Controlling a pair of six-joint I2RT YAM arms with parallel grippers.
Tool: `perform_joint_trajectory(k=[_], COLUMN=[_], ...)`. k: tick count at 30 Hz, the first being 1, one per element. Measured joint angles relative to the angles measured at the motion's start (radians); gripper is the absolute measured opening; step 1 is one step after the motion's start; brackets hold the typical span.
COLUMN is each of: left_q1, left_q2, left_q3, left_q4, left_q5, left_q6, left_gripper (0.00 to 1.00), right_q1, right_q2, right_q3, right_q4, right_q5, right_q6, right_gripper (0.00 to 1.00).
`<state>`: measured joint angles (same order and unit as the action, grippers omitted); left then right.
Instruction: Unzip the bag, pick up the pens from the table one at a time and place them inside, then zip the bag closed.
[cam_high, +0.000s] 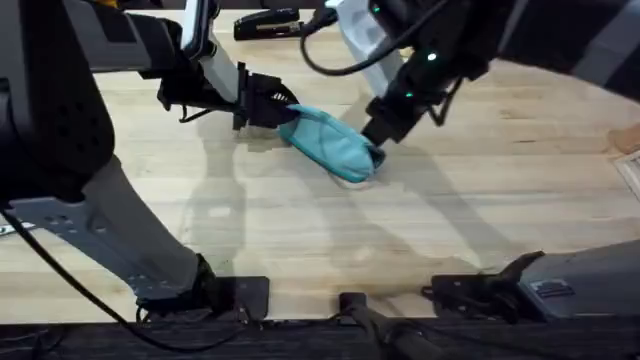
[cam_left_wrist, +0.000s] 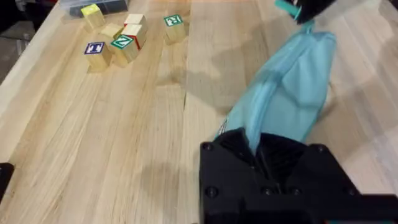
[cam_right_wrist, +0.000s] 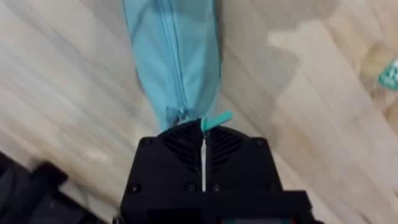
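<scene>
The teal bag (cam_high: 330, 145) is held slantwise above the table (cam_high: 300, 240), stretched between both grippers. My left gripper (cam_high: 272, 108) is shut on the bag's left end; in the left wrist view the fabric (cam_left_wrist: 292, 87) runs out from between its fingers (cam_left_wrist: 256, 146). My right gripper (cam_high: 378, 137) is at the opposite end, shut on the teal zipper pull (cam_right_wrist: 217, 118). In the right wrist view the zipper line (cam_right_wrist: 173, 62) looks closed along the stretch that shows. The pens are out of view.
A black stapler (cam_high: 265, 22) lies at the table's far edge. Several wooden letter blocks (cam_left_wrist: 124, 37) sit in a cluster beyond the bag in the left wrist view. The table's right edge (cam_high: 628, 160) lies well away from the bag.
</scene>
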<state>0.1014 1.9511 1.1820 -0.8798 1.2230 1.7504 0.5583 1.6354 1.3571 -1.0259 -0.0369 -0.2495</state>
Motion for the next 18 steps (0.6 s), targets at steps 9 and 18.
perform_joint_trajectory(k=[9, 18], left_q1=[-0.013, -0.016], left_q2=[0.000, 0.000], left_q3=[0.000, 0.000], left_q4=[0.000, -0.001], left_q5=[0.010, 0.012], left_q6=[0.000, 0.000], left_gripper=[0.043, 0.043], right_q1=[-0.072, -0.087], right_q2=[-0.023, -0.029], right_q3=[-0.031, -0.305], right_q4=[-0.091, 0.145], right_q5=[0.004, -0.011], right_q6=[-0.033, 0.062], right_gripper=[0.033, 0.033])
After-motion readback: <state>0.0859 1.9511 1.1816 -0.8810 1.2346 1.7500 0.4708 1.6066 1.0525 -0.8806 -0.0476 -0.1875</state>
